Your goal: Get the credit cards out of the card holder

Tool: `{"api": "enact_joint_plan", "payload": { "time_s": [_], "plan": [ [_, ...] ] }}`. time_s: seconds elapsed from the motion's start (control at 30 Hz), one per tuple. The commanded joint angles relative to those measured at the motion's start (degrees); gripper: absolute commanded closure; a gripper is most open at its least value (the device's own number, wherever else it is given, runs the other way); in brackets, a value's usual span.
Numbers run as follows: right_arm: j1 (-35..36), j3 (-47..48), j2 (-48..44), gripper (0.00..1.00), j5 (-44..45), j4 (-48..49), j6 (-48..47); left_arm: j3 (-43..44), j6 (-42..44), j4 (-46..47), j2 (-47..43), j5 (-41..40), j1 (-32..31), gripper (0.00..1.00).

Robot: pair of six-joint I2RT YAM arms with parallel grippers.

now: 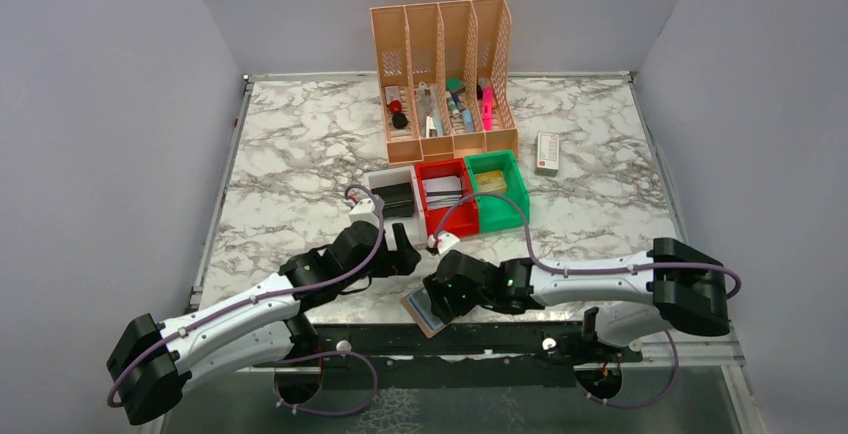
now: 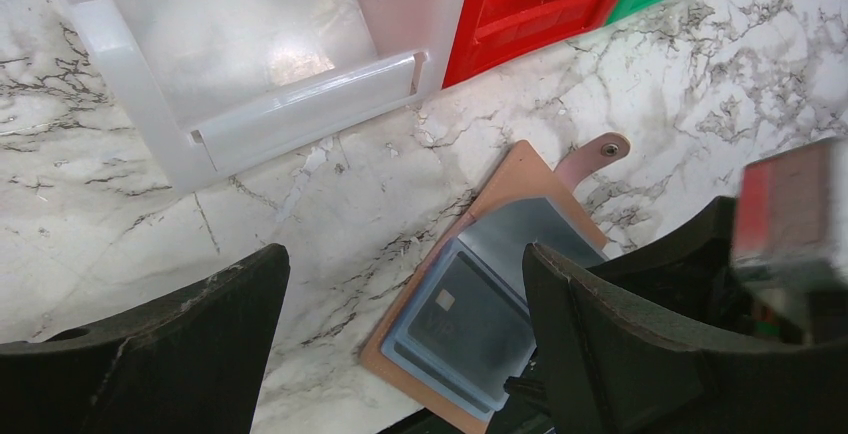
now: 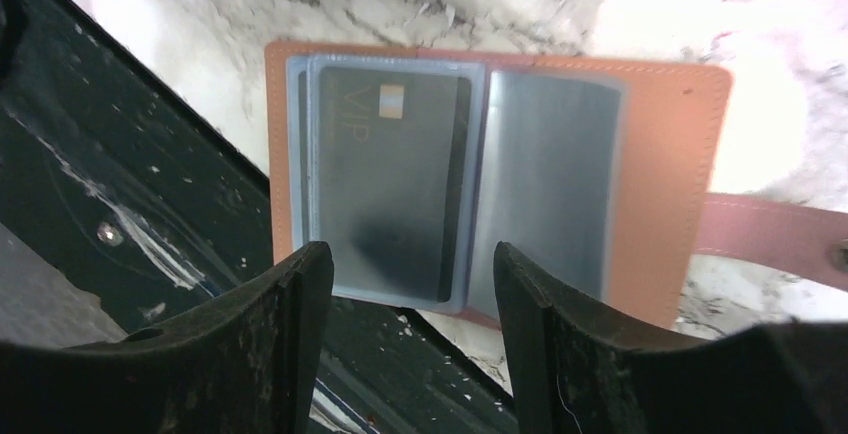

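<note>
The tan-brown card holder (image 3: 670,154) lies open at the table's near edge, one corner hanging over the black rail. Clear bluish sleeves inside it hold the credit cards; a dark card (image 3: 385,174) marked VIP faces up in the left sleeve. My right gripper (image 3: 410,274) is open, its fingertips over the holder's near edge, with nothing between them. My left gripper (image 2: 405,274) is open above the marble beside the card holder (image 2: 520,179), with the credit cards (image 2: 470,324) near its right finger. In the top view only the right gripper is over the card holder (image 1: 420,312).
A clear white bin (image 2: 260,64), a red bin (image 1: 445,194) and a green bin (image 1: 497,186) stand just beyond the holder. An orange file organizer (image 1: 445,74) stands behind them, with a small white box (image 1: 547,153) to its right. The holder's pink strap (image 3: 770,229) lies on the marble.
</note>
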Motion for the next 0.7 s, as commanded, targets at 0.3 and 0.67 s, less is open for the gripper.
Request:
{"api": "enact_joint_plan", "payload": {
  "time_s": [0.3, 0.67],
  "plan": [
    [8.1, 6.7, 15.1, 0.39, 10.8, -10.5, 4.2, 0.1, -0.1, 0.5, -0.4, -2.0, -0.3, 0.1],
    [8.5, 6.5, 13.9, 0.82, 14.1, -9.7, 6.6, -0.2, -0.2, 0.0, -0.6, -2.4, -0.3, 0.1]
  ]
}}
